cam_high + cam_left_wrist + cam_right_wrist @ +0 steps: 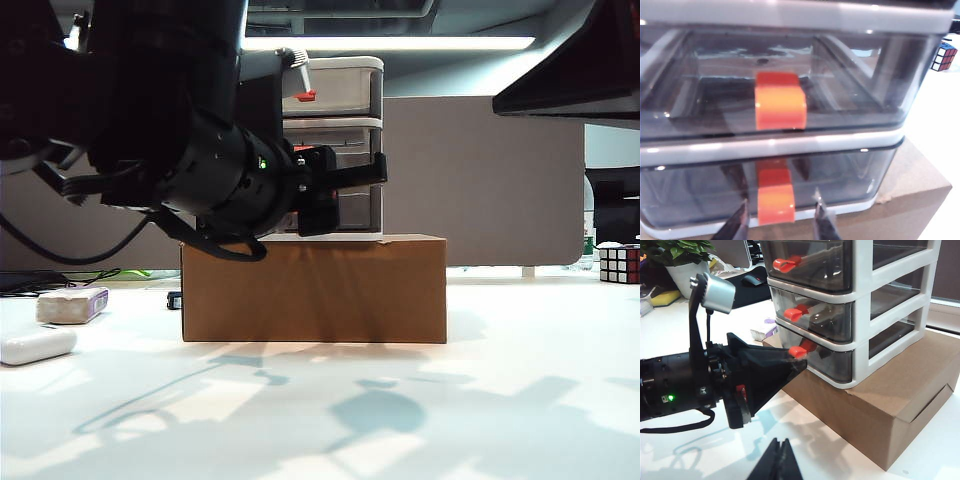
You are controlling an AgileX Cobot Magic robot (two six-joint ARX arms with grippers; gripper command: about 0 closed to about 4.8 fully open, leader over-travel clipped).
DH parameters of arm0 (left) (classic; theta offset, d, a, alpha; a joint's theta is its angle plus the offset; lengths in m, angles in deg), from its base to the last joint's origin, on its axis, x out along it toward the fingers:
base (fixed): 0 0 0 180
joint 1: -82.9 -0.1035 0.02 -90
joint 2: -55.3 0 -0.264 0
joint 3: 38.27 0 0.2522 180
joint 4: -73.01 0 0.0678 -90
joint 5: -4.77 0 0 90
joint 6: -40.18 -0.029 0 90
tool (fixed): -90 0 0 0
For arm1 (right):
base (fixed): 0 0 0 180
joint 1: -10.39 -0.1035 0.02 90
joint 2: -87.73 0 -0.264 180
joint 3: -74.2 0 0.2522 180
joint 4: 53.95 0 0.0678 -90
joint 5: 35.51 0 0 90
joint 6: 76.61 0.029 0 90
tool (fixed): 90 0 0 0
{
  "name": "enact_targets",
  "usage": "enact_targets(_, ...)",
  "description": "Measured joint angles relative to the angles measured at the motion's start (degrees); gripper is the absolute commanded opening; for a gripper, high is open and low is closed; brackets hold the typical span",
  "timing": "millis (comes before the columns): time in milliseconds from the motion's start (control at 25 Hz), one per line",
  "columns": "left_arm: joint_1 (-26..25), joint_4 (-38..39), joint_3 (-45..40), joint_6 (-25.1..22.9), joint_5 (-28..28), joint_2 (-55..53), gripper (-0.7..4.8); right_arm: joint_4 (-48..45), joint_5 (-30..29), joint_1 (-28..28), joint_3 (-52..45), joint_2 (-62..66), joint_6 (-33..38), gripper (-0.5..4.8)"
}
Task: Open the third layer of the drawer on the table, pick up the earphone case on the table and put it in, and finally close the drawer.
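Your left gripper sits level in front of the drawer unit, which stands on a brown cardboard box on the white table. Its fingers stand partly open, one on each side of the red tab handle of the third layer, the lowest drawer, which looks shut. Whether the fingers touch the tab, you cannot tell. Close squarely on the tab, then pull straight out and level, slowly, so the light unit does not slide off the box. Your right gripper hovers above the table, well short of the unit, fingers together and empty. The white earphone case lies far left on the table, near a beige block.
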Motion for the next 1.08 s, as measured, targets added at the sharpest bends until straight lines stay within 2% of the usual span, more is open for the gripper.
enact_targets(280,-0.5,0.1,0.6,0.0,0.0,0.0,1.56,0.0,0.0,0.0,0.0,0.0,0.0,-0.06)
enact_targets(520,-0.7,0.9,3.9,-3.2,-0.2,-0.5,1.56,0.0,0.0,0.0,0.0,0.0,0.0,-0.05)
enact_targets(801,-0.7,5.0,4.8,-3.7,-1.1,-1.4,1.56,0.0,0.0,0.0,0.0,0.0,0.0,-0.05)
enact_targets(1081,-0.7,5.0,4.8,-3.7,-1.2,-1.4,1.48,0.0,0.0,0.0,0.0,0.0,0.0,-0.05)
